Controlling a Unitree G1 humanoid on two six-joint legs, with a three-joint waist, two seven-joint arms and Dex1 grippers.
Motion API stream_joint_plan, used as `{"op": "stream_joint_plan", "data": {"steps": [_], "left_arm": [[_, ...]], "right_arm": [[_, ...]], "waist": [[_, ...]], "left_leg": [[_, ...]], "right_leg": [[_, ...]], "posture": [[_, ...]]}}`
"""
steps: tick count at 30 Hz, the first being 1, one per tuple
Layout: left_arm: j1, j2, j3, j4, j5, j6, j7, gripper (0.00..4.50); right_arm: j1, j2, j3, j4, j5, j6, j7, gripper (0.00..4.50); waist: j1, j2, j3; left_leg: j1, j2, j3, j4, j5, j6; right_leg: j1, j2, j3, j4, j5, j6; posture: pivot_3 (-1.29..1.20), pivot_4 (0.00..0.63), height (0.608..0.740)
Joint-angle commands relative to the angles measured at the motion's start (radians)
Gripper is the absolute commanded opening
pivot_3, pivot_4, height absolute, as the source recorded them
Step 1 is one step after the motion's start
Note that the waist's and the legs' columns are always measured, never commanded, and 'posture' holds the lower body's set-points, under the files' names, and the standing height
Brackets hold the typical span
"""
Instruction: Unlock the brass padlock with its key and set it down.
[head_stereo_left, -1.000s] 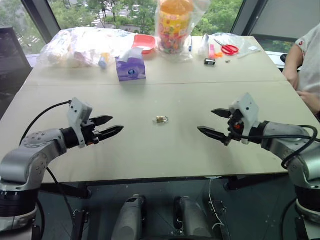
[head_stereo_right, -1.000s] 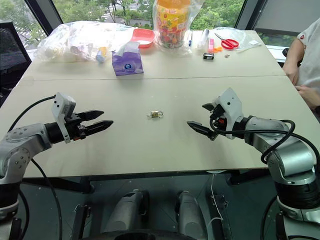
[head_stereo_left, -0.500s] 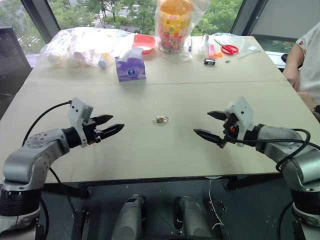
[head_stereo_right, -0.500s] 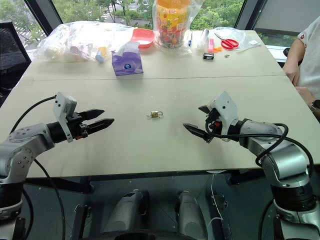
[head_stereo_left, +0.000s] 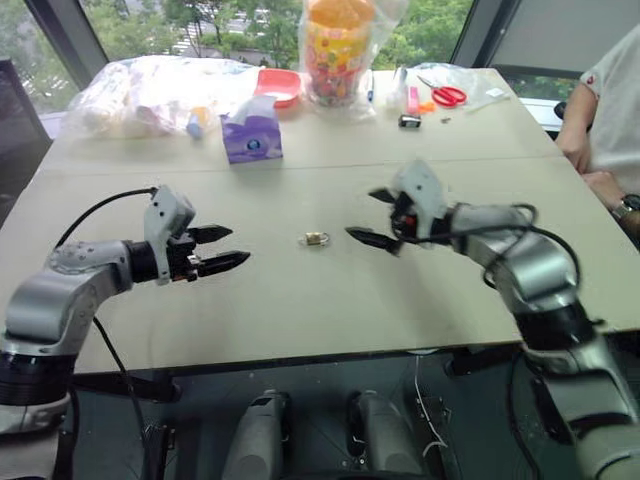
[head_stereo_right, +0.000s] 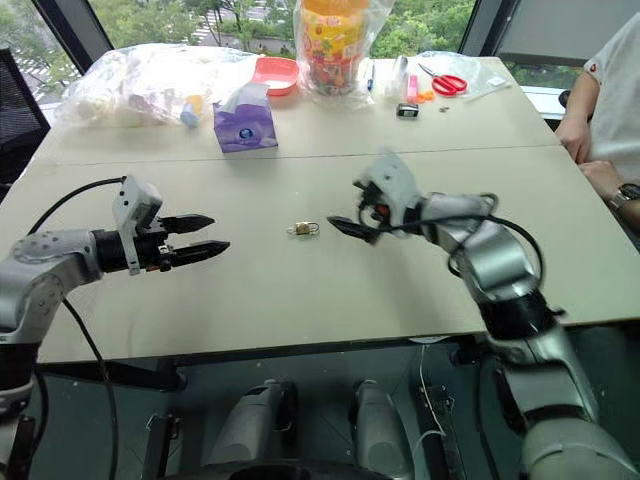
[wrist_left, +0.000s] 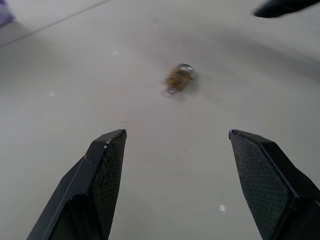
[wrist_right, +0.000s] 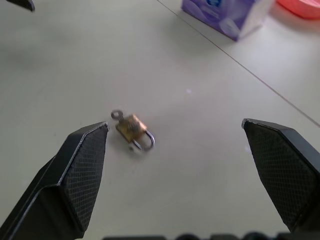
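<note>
You are looking at the brass padlock (head_stereo_left: 316, 239) lying on its side on the bare worktop (head_stereo_left: 300, 310), roughly midway between the 2 arms, untouched by either. A small silvery piece, which reads as the key (wrist_right: 117, 116), is projecting from 1 end of the lock body; the shackle is pointing the other way. Whether the key is seated in the lock cannot be confirmed.

Your right end effector (head_stereo_left: 374, 216) is hovering just beside the padlock with its fingers spread wide and nothing between them; in the right wrist view the lock is lying between the 2 fingertips (wrist_right: 85, 165), clear of both.

Your left end effector (head_stereo_left: 222, 249) is hanging well apart from the padlock on the opposite side, fingers parted and holding nothing, pointing toward the lock.

Along the far edge of the worktop, a purple tissue box (head_stereo_left: 251, 138), red scissors (head_stereo_left: 442, 94) and a bagged orange container (head_stereo_left: 338, 50) are sitting. A person's arm (head_stereo_left: 588, 140) is resting at the worktop's right edge.
</note>
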Motion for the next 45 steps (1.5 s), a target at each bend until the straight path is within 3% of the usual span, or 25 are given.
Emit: {"op": "stream_joint_plan", "data": {"steps": [1, 6, 20, 23, 27, 29, 33, 40, 45], "left_arm": [[-0.013, 0.051, 0.004, -0.022, -0.008, 0.007, -0.061, 3.40], [0.002, 0.054, 0.040, -0.029, -0.005, 0.012, -0.029, 3.40], [0.075, 0.006, 0.084, -0.113, -0.031, 0.051, 0.073, 3.40], [0.072, 0.003, 0.083, -0.112, -0.027, 0.049, 0.086, 3.44], [0.056, -0.001, 0.080, -0.106, -0.027, 0.050, 0.096, 3.44], [0.052, -0.003, 0.077, -0.103, -0.025, 0.048, 0.098, 3.44], [0.011, -0.037, 0.079, -0.060, -0.038, 0.052, 0.110, 3.44], [-0.128, -0.169, 0.143, 0.131, -0.206, 0.132, 0.052, 3.44], [-0.245, -0.242, 0.133, 0.285, -0.206, 0.112, 0.040, 3.44]], "right_arm": [[-0.092, 0.041, 0.073, 0.173, -0.075, -0.102, 0.098, 4.50], [-0.153, 0.084, 0.158, 0.355, -0.148, -0.212, 0.246, 4.50], [-0.343, 0.289, 0.141, 0.913, -0.297, -0.480, 0.274, 4.50], [-0.356, 0.307, 0.135, 0.982, -0.324, -0.508, 0.275, 3.60], [-0.356, 0.317, 0.128, 1.036, -0.350, -0.539, 0.280, 1.63], [-0.352, 0.317, 0.125, 1.031, -0.360, -0.554, 0.283, 0.70], [-0.333, 0.288, 0.118, 0.944, -0.390, -0.616, 0.241, 0.70], [-0.209, 0.203, 0.046, 0.427, -0.407, -0.684, 0.107, 0.70], [-0.134, 0.170, 0.041, 0.173, -0.425, -0.595, 0.080, 0.70]], "waist": [[-0.001, 0.000, 0.000], [0.003, 0.000, 0.000], [-0.003, 0.000, 0.000], [-0.004, 0.000, 0.000], [-0.005, 0.000, 0.000], [-0.005, 0.000, 0.000], [-0.001, 0.000, 0.000], [-0.004, 0.000, 0.000], [-0.002, -0.001, 0.000]], "left_leg": [[0.000, 0.000, 0.000, 0.000, 0.000, 0.000], [-0.001, -0.001, 0.001, 0.001, -0.001, 0.002], [0.004, 0.000, 0.006, 0.002, 0.000, 0.001], [0.004, 0.000, 0.006, 0.002, 0.000, 0.001], [0.005, 0.000, 0.006, 0.002, 0.000, 0.000], [0.006, 0.000, 0.006, 0.002, 0.001, -0.001], [0.006, 0.000, 0.005, 0.002, 0.001, -0.002], [0.005, -0.001, 0.005, 0.003, 0.001, -0.002], [0.006, 0.000, 0.006, 0.003, 0.002, -0.003]], "right_leg": [[0.000, 0.000, 0.000, 0.000, 0.000, 0.000], [0.001, 0.000, 0.000, 0.000, -0.001, 0.002], [0.001, 0.000, 0.002, 0.006, 0.000, 0.004], [0.001, 0.000, 0.003, 0.006, 0.000, 0.003], [0.001, 0.000, 0.003, 0.009, 0.000, 0.003], [0.001, 0.000, 0.003, 0.010, 0.000, 0.002], [0.001, 0.000, 0.003, 0.012, 0.000, 0.002], [-0.001, -0.001, 0.003, 0.014, 0.001, 0.006], [0.000, 0.001, 0.002, 0.016, 0.001, 0.007]], "posture": [[0.00, 0.150, 0.740], [0.00, 0.150, 0.740], [0.00, 0.150, 0.740], [0.00, 0.150, 0.740], [0.00, 0.150, 0.740], [0.00, 0.150, 0.740], [0.00, 0.150, 0.740], [0.00, 0.150, 0.740], [0.00, 0.150, 0.740]]}}
